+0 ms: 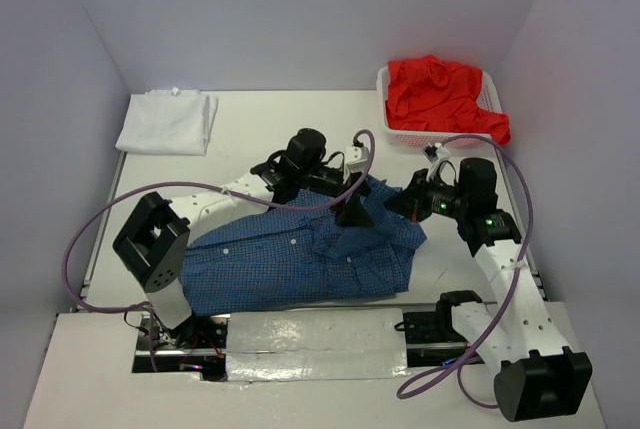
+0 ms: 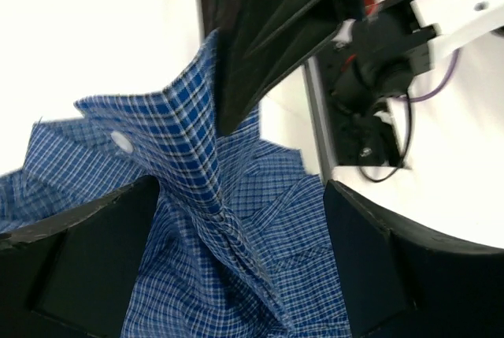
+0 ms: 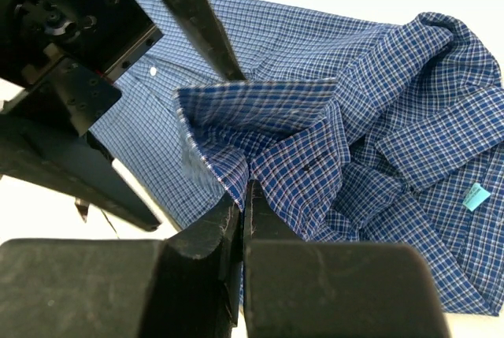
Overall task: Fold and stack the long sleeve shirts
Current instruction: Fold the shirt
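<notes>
The blue checked shirt (image 1: 300, 259) lies spread and rumpled on the table in front of the arm bases. My right gripper (image 3: 246, 196) is shut on a raised fold of this shirt (image 3: 299, 141) near its right side. My left gripper (image 2: 236, 259) is open wide, and its fingers (image 2: 87, 251) stand on either side of the same raised fold (image 2: 189, 141) without pinching it. From above, the two grippers meet over the shirt's right part, the left gripper (image 1: 345, 194) close beside the right gripper (image 1: 397, 204). A folded white shirt (image 1: 167, 121) lies at the back left. A red shirt (image 1: 440, 99) is heaped at the back right.
The red shirt fills a white mesh basket (image 1: 385, 84) at the back right corner. White walls enclose the table on three sides. Purple cables (image 1: 110, 209) loop from both arms. A silver strip (image 1: 315, 339) runs along the near edge between the bases.
</notes>
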Robot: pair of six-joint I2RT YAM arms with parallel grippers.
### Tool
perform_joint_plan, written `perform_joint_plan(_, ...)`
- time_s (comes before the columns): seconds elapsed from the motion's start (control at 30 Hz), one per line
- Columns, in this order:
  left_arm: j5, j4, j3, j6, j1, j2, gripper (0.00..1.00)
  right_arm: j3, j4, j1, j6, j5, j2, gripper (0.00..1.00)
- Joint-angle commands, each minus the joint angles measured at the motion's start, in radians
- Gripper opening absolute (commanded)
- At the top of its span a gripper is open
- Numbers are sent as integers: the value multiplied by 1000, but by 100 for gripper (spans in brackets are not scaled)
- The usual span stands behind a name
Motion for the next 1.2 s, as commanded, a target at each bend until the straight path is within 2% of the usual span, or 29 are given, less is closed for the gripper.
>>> perform_joint_plan(0.0, -100, -44, 42, 51, -6, -24, 99, 55, -22, 23, -32, 26, -6, 0)
perform_joint_plan(0.03, -170, -46, 60, 40, -6, -13, 99, 55, -25, 31, -34, 25, -8, 0)
perform_joint_plan(0.1, -215, -47, 78, -3, -12, -1, 98, 52, -25, 34, -32, 17, -9, 0)
perform_joint_plan(0.2, -238, -44, 102, -3, -27, 16, 89, 44, -20, 54, -32, 11, -12, 0)
perform_joint_plan(0.27, -214, -38, 103, -3, -32, 25, 74, 44, -22, 63, -37, 11, -15, 0)
perform_joint_plan(0.3, -203, -43, 102, -2, -33, 27, 52, 46, -25, 63, -41, 11, -18, 0)
perform_joint_plan(0.33, -197, -49, 99, 2, -33, 25, 39, 47, -28, 63, -44, 11, -21, 0)
perform_joint_plan(0.37, -180, -56, 97, 11, -33, 27, 30, 52, -30, 63, -49, 13, -23, 1)
perform_joint_plan(0.4, -171, -67, 94, 18, -33, 23, 22, 53, -37, 63, -53, 13, -26, 16)
perform_joint_plan(0.43, -162, -92, 91, 20, -33, 20, 9, 66, -42, 63, -66, 11, -31, 25)
perform_joint_plan(0.47, -145, -104, 91, 66, -33, 16, 4, 72, -48, 62, -73, 8, -34, 35)
perform_joint_plan(0.5, -139, -115, 86, 74, -33, 4, 0, 79, -63, 62, -81, 14, -35, 52)
perform_joint_plan(0.53, -114, -128, 77, 83, -30, -15, 0, 96, -88, 62, -93, 38, -43, 61)
perform_joint_plan(0.57, -102, -127, 77, 84, -27, -15, 0, 104, -88, 62, -101, 39, -46, 61)
perform_joint_plan(0.6, -90, -123, 60, 80, -26, -38, 0, 119, -120, 62, -104, 55, -51, 67)
perform_joint_plan(0.67, -56, -94, 30, 57, -17, -78, 0, 136, -167, 57, -113, 39, -66, 72)
perform_joint_plan(0.77, -13, -60, 3, 11, -4, -105, 0, 138, -208, 57, -109, -21, -87, 100)
perform_joint_plan(0.9, 51, 22, -43, -54, -4, -124, 0, 63, -178, 58, -98, -56, -89, 100)
perform_joint_plan(1.07, 96, 34, -55, -74, 25, -151, 0, 67, -168, 52, -83, -32, -80, 100)
perform_joint_plan(1.17, 90, 60, -95, -77, 56, -196, 0, 78, -139, 20, -55, -81, -98, 100)
